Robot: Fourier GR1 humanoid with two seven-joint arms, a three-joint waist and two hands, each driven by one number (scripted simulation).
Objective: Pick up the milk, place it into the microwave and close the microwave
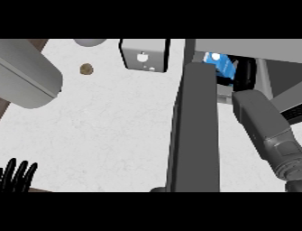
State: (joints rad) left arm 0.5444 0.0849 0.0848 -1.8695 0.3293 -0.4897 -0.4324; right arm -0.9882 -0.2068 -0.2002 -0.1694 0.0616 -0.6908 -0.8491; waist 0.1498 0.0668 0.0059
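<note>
One blue milk carton [218, 65] is held by the right hand [244, 72] at one o'clock inside the microwave [273, 49] and is best set down upright before release, while the left hand [12, 177] rests open at seven o'clock.

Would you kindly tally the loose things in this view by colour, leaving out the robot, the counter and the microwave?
Blue and white: 1, the milk carton inside the microwave
Brown: 1, a small round item on the counter
Grey: 3, a box and a rounded item near the far edge, and a large item at the left
Total: 5
</note>
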